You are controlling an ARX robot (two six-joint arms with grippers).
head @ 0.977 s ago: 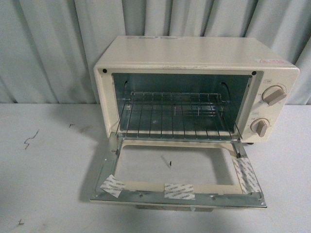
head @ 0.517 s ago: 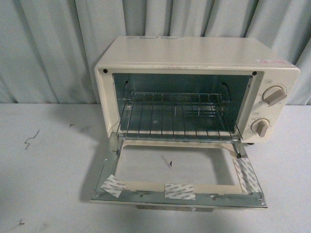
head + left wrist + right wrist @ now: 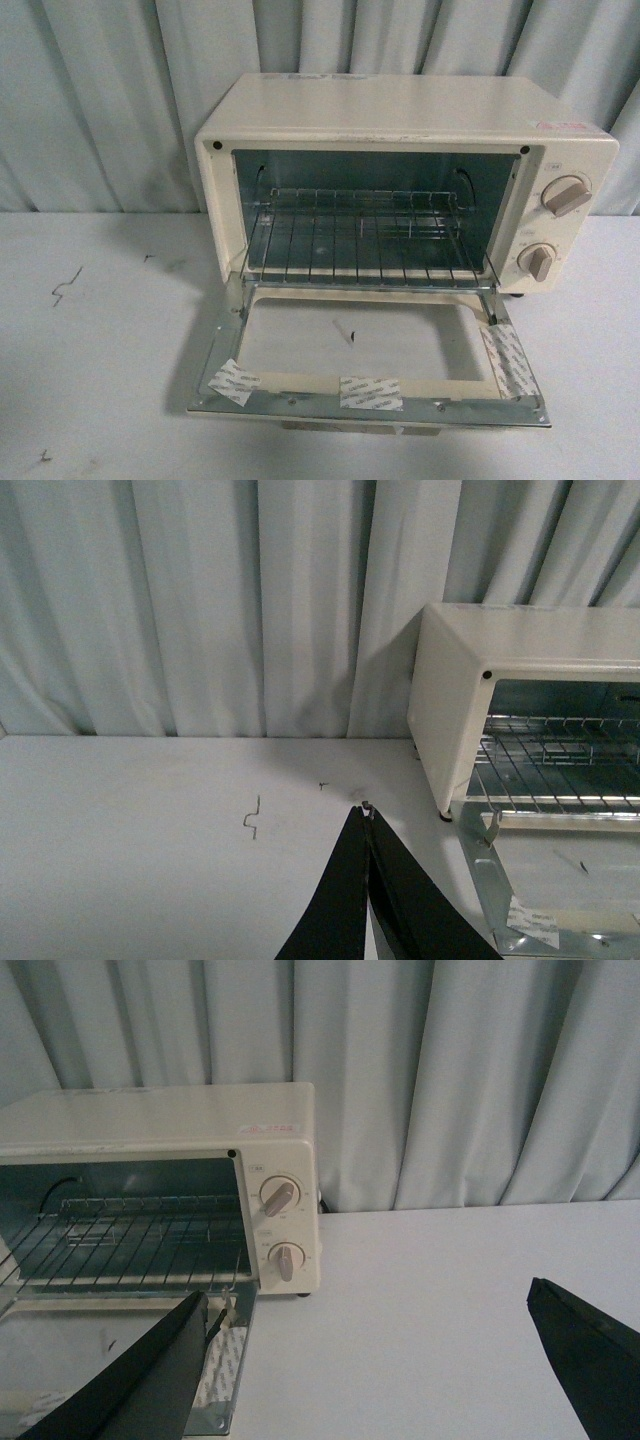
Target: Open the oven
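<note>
2 wrist views plus an overhead one: left pincer (image 3: 368,815) pressed together, right pincer (image 3: 375,1345) spread; oven (image 3: 400,180) open

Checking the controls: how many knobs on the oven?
2. Upper knob and lower knob, stacked on the oven's right-hand panel beside the open door. None seen elsewhere.
</note>
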